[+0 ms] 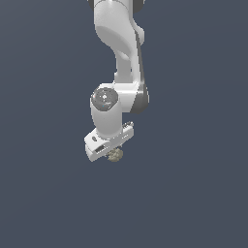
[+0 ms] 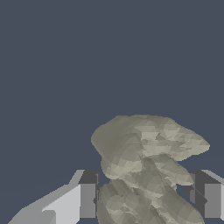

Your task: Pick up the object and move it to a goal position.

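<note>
The object [image 1: 115, 155] is a small lumpy tan-grey rock-like chunk. In the exterior view it sits just under the white hand of the arm, mostly hidden by it. In the wrist view the object [image 2: 144, 166] fills the space between the two fingers [image 2: 87, 199], which press on its sides. My gripper [image 1: 112, 153] is shut on the object; in the wrist view the gripper [image 2: 148, 200] shows a finger on each side of the chunk. Whether the chunk touches the surface cannot be told.
A plain dark blue-grey surface [image 1: 193, 193] fills both views. The white arm [image 1: 118, 43] comes down from the top of the exterior view.
</note>
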Motion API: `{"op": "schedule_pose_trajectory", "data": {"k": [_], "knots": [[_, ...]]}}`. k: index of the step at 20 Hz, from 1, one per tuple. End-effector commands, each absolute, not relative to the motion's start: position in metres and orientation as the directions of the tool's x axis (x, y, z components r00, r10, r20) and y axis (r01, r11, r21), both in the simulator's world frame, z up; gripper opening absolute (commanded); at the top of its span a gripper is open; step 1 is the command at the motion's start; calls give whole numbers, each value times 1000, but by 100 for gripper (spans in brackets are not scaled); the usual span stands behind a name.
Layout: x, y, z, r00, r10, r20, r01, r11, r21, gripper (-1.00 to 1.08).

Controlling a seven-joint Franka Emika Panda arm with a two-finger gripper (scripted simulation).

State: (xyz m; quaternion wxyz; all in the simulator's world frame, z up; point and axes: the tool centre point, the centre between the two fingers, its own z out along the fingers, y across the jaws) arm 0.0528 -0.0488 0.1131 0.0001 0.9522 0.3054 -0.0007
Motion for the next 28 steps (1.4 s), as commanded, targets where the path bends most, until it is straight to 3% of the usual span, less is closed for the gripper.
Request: {"op": "schedule_pose_trajectory", "data": {"k": [1, 28], "knots": [[43, -45, 132, 813, 582, -1, 582, -813, 1, -100], [-78, -4, 367, 813, 582, 0, 582, -813, 0, -100]]}}
